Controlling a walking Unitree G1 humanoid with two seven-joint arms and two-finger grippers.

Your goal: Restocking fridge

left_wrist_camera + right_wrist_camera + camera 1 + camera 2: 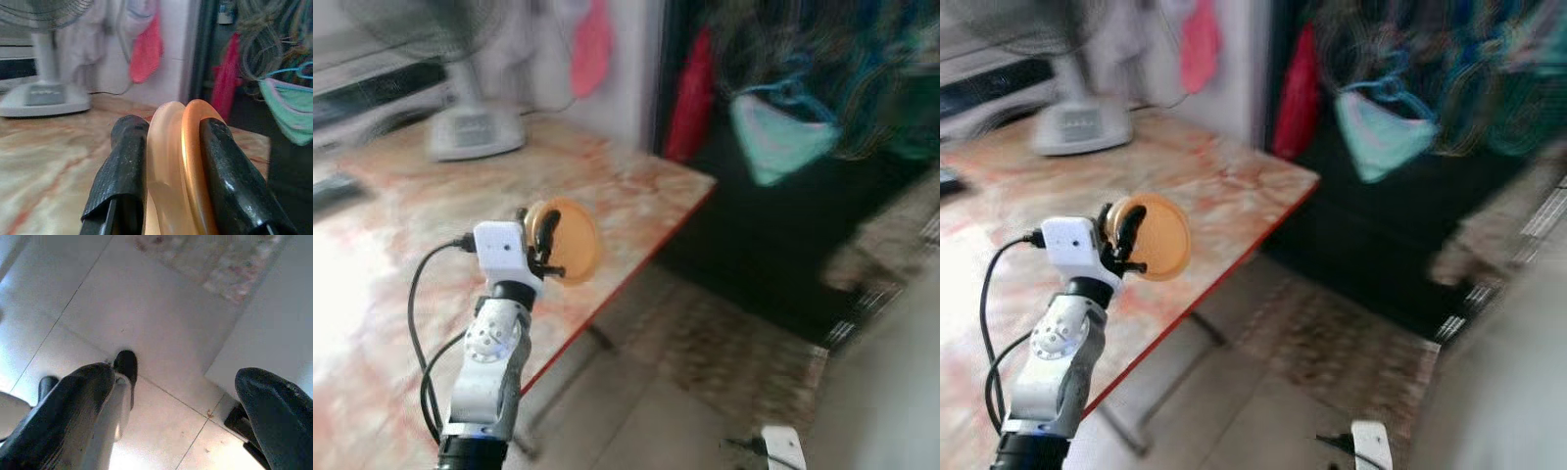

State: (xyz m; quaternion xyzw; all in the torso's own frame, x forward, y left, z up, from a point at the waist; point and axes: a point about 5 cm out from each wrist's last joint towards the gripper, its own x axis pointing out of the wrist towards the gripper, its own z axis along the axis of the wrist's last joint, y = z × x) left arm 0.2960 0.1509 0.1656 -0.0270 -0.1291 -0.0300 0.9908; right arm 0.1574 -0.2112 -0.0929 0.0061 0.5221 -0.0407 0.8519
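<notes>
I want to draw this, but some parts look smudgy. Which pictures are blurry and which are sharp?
Eye views: motion-smeared, especially the fan and hanging clothes; glare whitens the table near the camera. Left wrist view: the orange disc in the left gripper looks sharp, the background soft. Right wrist view: the floor is bright and fairly clear.

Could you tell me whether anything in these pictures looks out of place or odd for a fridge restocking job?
Yes: the left gripper holds an orange disc-shaped object on edge, pinched between its fingers, over a marble-patterned table with a fan on it. The views are blurred.
</notes>
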